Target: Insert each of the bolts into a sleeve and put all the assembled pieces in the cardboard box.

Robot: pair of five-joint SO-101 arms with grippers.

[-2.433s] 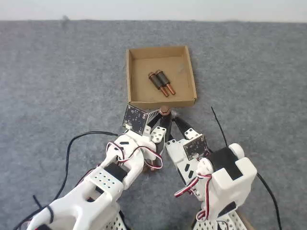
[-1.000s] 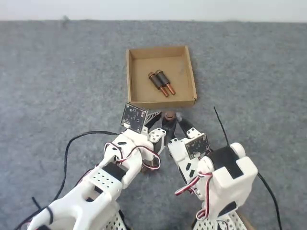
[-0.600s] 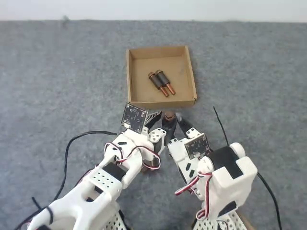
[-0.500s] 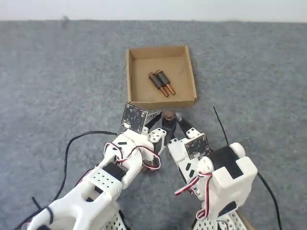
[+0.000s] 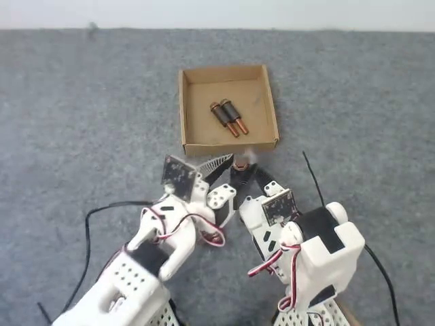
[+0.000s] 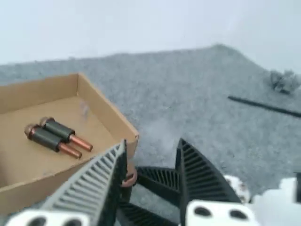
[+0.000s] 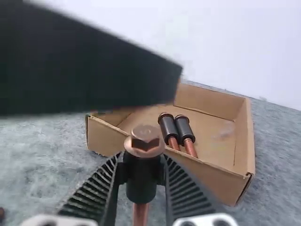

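Change: since the earlier frames the left arm has risen a little, and its gripper has let go of the piece it shared with the other arm.
Right gripper (image 7: 141, 175): clamped on the black sleeve (image 7: 141, 183) of one assembled piece, which it holds upright.
Bolt (image 7: 144, 140): one, copper, seated in that sleeve. Its hex head sits above the fingers and its shank shows below the sleeve.
Left gripper (image 6: 150, 181): fingers apart, holding nothing. It sits just beside the other gripper, with one ribbed finger close to the bolt head.
Cardboard box (image 5: 230, 145): one, open-topped, just beyond both grippers, its near wall close to the fingertips.
Pieces in the box (image 5: 229, 118): two, each a black sleeve with a copper bolt. They lie side by side and touching on the box floor, beyond the held piece.
Count: three assembled pieces, one gripped and two boxed.
Carpet (image 5: 102, 102): grey, under the box and both arms.
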